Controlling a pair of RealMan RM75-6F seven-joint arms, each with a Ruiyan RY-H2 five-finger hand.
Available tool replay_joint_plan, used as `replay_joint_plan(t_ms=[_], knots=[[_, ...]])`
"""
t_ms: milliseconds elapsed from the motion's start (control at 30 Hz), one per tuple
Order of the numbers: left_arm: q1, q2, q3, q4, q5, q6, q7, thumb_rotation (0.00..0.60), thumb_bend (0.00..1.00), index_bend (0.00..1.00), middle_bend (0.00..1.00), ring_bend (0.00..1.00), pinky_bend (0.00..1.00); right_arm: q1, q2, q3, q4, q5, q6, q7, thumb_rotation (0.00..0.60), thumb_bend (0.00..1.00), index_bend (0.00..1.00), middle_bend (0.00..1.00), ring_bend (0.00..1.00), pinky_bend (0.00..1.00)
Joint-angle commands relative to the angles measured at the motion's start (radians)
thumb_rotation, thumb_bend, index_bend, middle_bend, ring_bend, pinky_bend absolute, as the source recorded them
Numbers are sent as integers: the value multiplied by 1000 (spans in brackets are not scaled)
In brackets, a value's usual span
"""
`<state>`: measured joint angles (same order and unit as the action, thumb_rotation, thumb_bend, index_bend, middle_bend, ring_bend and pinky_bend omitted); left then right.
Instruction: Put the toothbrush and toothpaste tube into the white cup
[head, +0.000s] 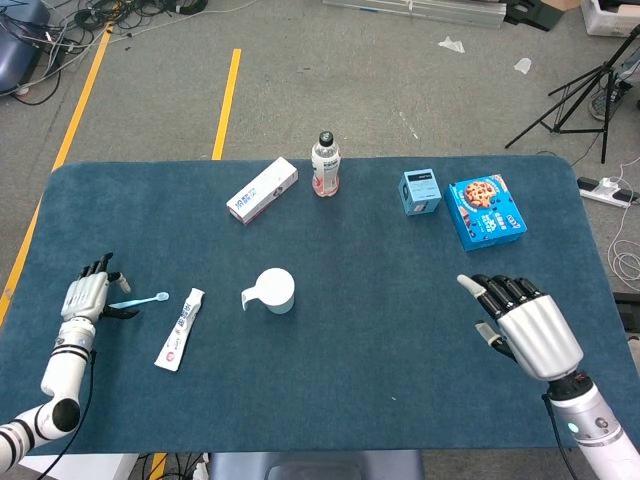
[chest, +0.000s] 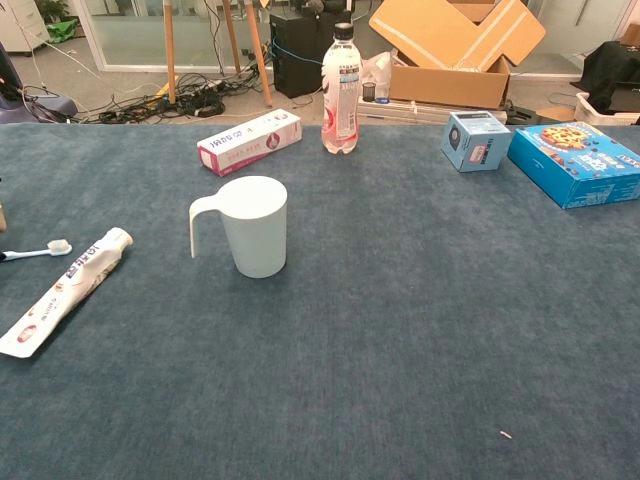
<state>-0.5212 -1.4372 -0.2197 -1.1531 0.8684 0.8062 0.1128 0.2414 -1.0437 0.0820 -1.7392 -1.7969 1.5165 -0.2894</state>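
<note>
The toothbrush (head: 140, 300), pale blue with a white head, lies flat near the table's left edge, its handle end at the left hand (head: 88, 298); whether those fingers grip it cannot be told. Beside it lies the white toothpaste tube (head: 180, 328), print unreadable. The white cup (head: 273, 290) stands upright, handle leftward. The right hand (head: 525, 325) hovers, fingers spread, empty.

Grey floor (head: 330, 70), yellow tape line (head: 226, 105), cables (head: 70, 30), tripod (head: 585, 95).
</note>
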Motion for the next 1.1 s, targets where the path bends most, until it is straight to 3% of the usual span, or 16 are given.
replay_joint_plan(t_ms=[33,633,933,1100], knots=[[-3,-17,9,23,11,8,7,600,0,495,0,0,0,2,-1,0,1,2,-5,-1,600,202,231,322,342,467],[-20,-61,18,108,1,-27,21,600,32,502,0,0,0,-2,0,-2,4,8,-5,2,600,202,233,322,342,467],[-24,-72,17,132,-9,-47,18,600,137,502,0,0,0,-2,-5,-3,11,12,-8,5,600,203,234,322,342,466],[-25,-75,16,141,-12,-57,14,600,247,505,0,0,0,-3,-6,-3,13,14,-10,5,600,202,234,322,342,467]])
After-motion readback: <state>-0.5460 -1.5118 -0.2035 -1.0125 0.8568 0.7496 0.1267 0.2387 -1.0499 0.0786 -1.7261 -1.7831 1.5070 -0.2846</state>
